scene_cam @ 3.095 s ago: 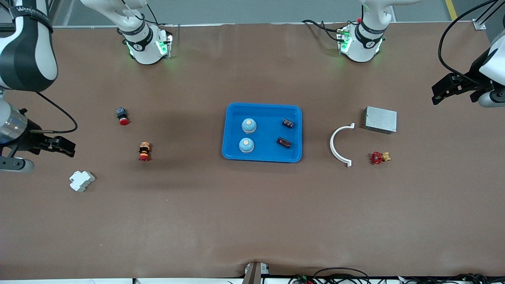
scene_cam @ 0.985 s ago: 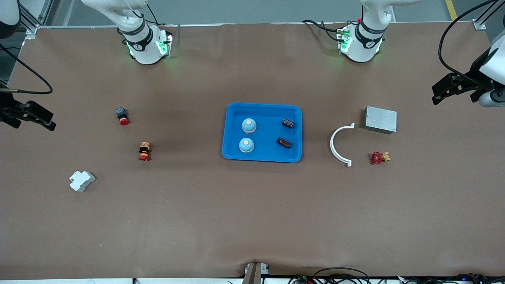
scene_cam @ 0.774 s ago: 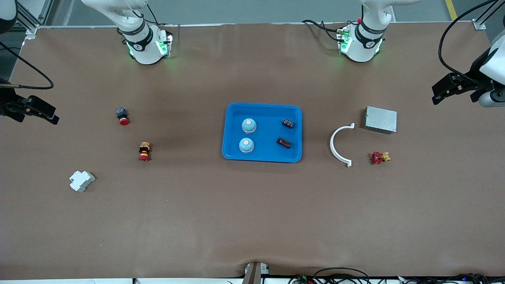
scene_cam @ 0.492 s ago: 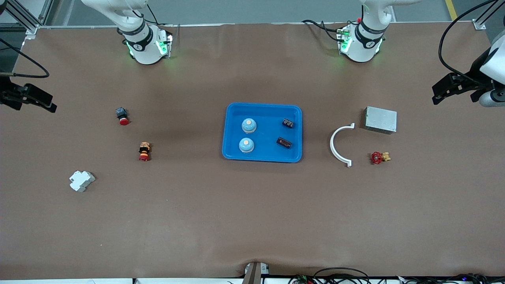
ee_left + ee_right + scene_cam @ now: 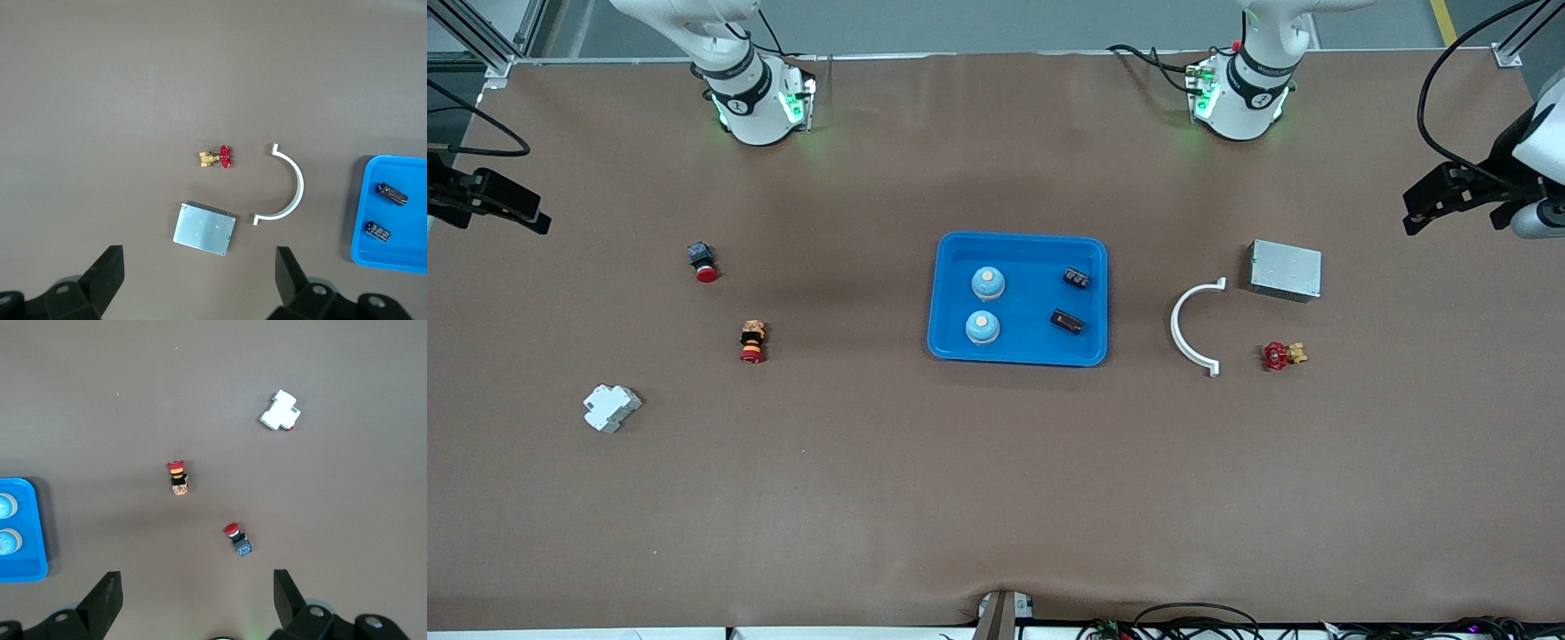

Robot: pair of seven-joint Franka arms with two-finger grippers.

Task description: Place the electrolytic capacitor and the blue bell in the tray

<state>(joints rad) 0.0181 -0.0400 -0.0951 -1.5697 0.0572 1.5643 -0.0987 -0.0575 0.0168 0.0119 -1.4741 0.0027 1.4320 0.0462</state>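
The blue tray (image 5: 1032, 302) lies mid-table. In it stand two blue bells (image 5: 988, 283) (image 5: 982, 327) and lie two dark electrolytic capacitors (image 5: 1076, 277) (image 5: 1067, 322). My left gripper (image 5: 1424, 201) hangs open and empty high over the left arm's end of the table, above the grey box (image 5: 205, 229). In the left wrist view the left gripper (image 5: 199, 261) shows wide open, with the tray (image 5: 393, 217) and capacitors (image 5: 391, 193) off to one side. My right gripper (image 5: 523, 210) (image 5: 197, 581) hangs open and empty over the right arm's end.
A white half-ring (image 5: 1192, 327), a grey metal box (image 5: 1285, 269) and a red valve (image 5: 1280, 356) lie toward the left arm's end. Two red push buttons (image 5: 703, 263) (image 5: 752, 342) and a white breaker (image 5: 611, 407) lie toward the right arm's end.
My right gripper has drawn back along the right arm's end of the table, away from the front camera. The left arm has barely shifted. Nothing on the table moved.
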